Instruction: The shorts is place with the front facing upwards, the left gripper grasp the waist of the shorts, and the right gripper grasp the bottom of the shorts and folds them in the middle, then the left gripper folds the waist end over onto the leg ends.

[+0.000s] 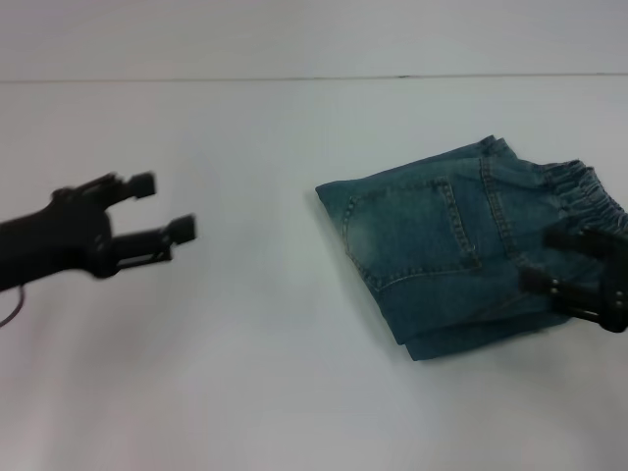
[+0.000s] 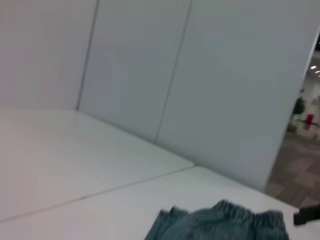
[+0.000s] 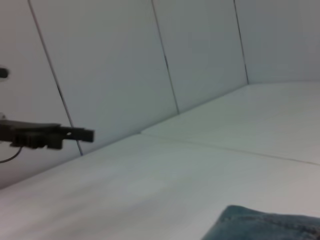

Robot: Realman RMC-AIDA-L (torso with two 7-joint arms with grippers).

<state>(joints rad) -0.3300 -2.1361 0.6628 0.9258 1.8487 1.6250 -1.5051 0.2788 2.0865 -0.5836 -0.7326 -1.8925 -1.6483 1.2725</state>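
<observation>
The blue denim shorts (image 1: 461, 245) lie folded on the white tabletop (image 1: 245, 373), right under the right claw (image 1: 579, 280), whose fingers look spread apart. The left claw (image 1: 157, 221) hangs open, well apart from them. A bump from the right claw could undo the fold.

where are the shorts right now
In the head view the shorts lie folded on the table's right side, under the right gripper, far from the left gripper.

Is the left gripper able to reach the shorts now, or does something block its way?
Probably yes: only bare table lies between the open left gripper and the folded shorts; nothing stands between them.
</observation>
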